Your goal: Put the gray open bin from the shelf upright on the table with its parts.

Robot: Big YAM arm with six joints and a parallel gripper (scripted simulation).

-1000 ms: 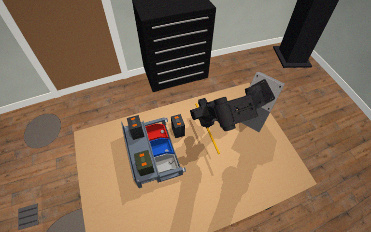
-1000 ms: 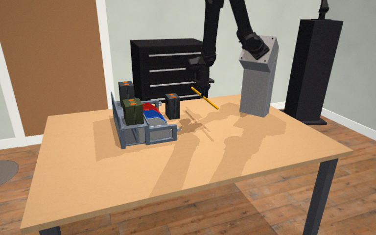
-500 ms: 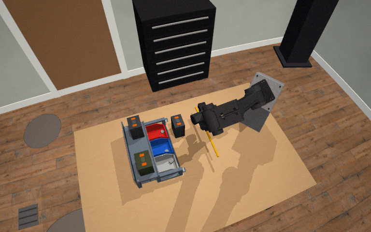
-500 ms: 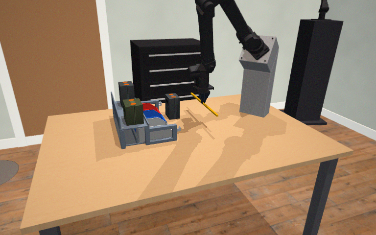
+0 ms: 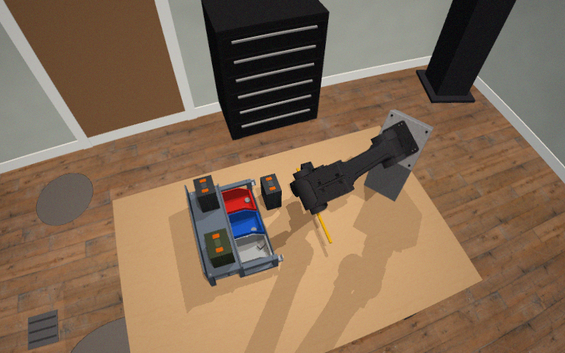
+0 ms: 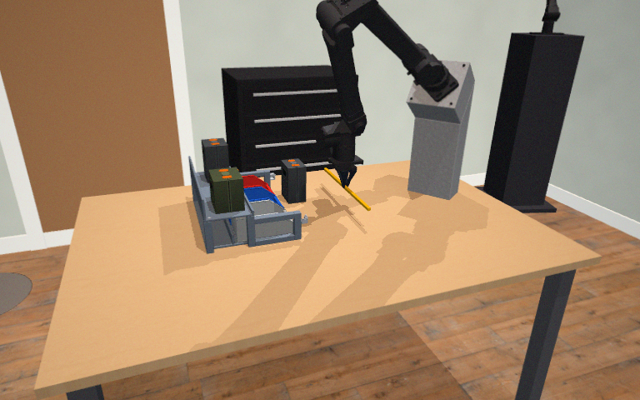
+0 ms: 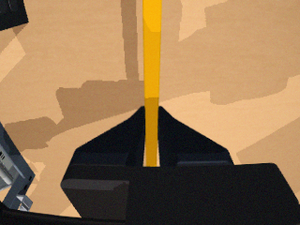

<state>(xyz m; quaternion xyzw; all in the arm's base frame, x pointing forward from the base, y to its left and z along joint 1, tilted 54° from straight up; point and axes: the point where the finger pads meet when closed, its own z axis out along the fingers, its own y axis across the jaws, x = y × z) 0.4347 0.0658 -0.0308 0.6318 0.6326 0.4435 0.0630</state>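
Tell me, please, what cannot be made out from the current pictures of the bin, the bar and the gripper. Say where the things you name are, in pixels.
- Gray bin (image 5: pixel 249 248) (image 6: pixel 267 207): its parts are too small to identify in the top view; shelf rails and boxes block the exterior view.
- Yellow bar (image 5: pixel 324 228) (image 6: pixel 359 200) (image 7: pixel 152 56): cut off by the wrist view's top edge.
- Gripper (image 6: pixel 347 183) (image 7: pixel 151 112): hidden under the arm from the top.

The place looked like a workshop or robotics lab. A black drawer cabinet (image 5: pixel 272 76) (image 6: pixel 278 106) stood beyond the counter's (image 5: pixel 158 299) (image 6: pixel 141 302) far edge, a rack (image 5: pixel 254 269) (image 6: pixel 251 228) of coloured parts bins sat inward from its left edge, and a gray pedestal (image 5: pixel 385 183) (image 6: pixel 432 155) near its far right corner carried a robot arm (image 5: pixel 329 181) (image 6: pixel 347 75).
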